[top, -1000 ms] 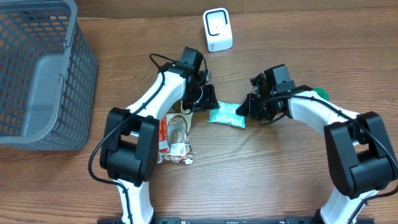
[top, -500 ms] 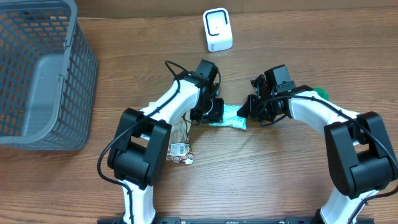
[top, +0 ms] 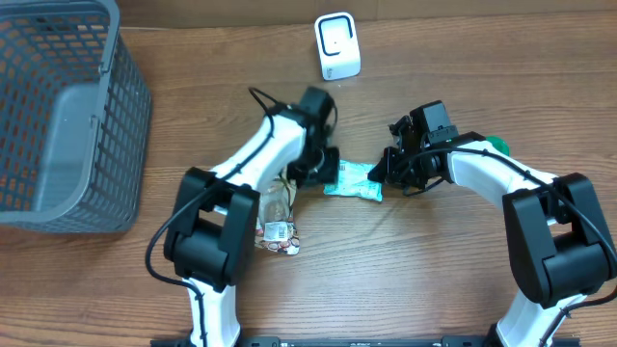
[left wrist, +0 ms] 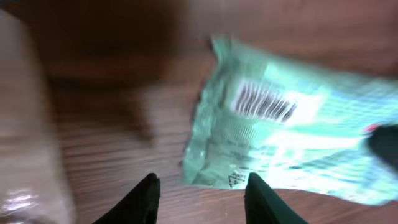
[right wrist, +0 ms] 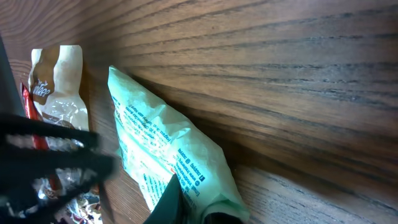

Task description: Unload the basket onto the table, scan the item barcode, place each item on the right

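A pale green snack packet (top: 349, 179) lies on the wooden table. Its barcode (left wrist: 263, 102) faces up in the left wrist view. My right gripper (top: 384, 173) is shut on the packet's right end, and its fingers (right wrist: 169, 200) pinch the crimped edge of the packet (right wrist: 158, 146). My left gripper (top: 324, 170) hovers at the packet's left end. It is open (left wrist: 202, 194), and the edge of the packet (left wrist: 249, 149) lies just ahead of its fingertips, not between them. The white scanner (top: 337, 45) stands at the back of the table.
A grey mesh basket (top: 58, 116) fills the left side. Other snack packets (top: 275, 220) lie by the left arm, one of them a brown and white packet (right wrist: 59, 93). Something green (top: 497, 145) peeks out behind the right arm.
The left gripper moved a little toward the front, up to the green packet's left end. The right gripper has kept still, holding the packet.
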